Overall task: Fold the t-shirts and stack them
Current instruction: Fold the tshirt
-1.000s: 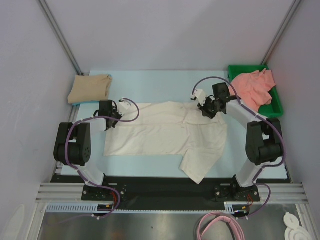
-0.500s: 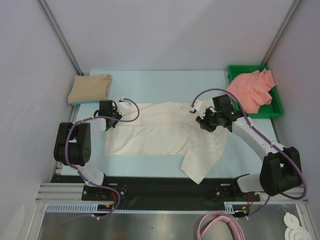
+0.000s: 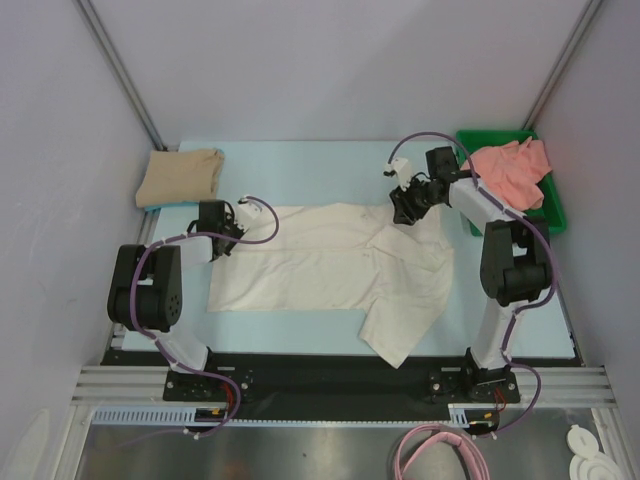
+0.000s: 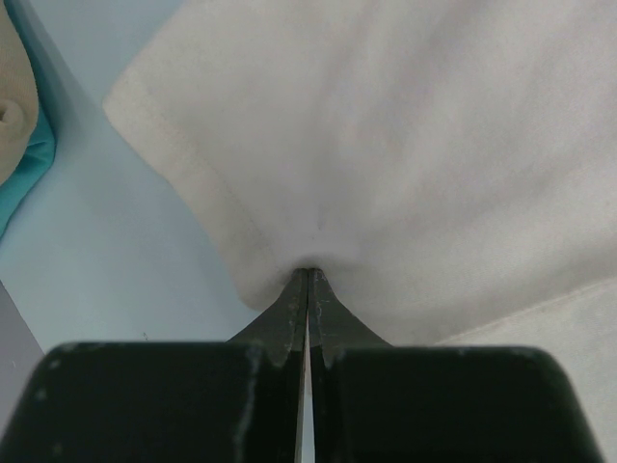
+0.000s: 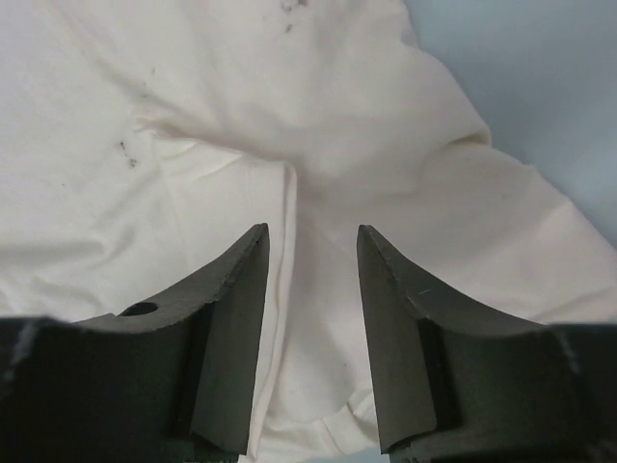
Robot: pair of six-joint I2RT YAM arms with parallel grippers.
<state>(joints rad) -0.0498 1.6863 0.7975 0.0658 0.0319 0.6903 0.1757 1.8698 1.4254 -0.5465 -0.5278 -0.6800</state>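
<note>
The tan-beige t-shirt (image 3: 180, 176) lay folded at upper left. The left arm (image 3: 150, 290) had its jaws shut on the left edge of the cream-white t-shirt (image 3: 320, 265), which was spread mid-frame. The right arm (image 3: 510, 265) had its jaws partly apart and empty over that shirt's upper right. The salmon-pink t-shirt (image 3: 510, 172) lay in the green tray (image 3: 550, 218).

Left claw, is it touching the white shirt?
Touching. The left wrist view shows the left claw shut, with the edge of the cream-white shirt bunched up and pinched between its tips.
</note>
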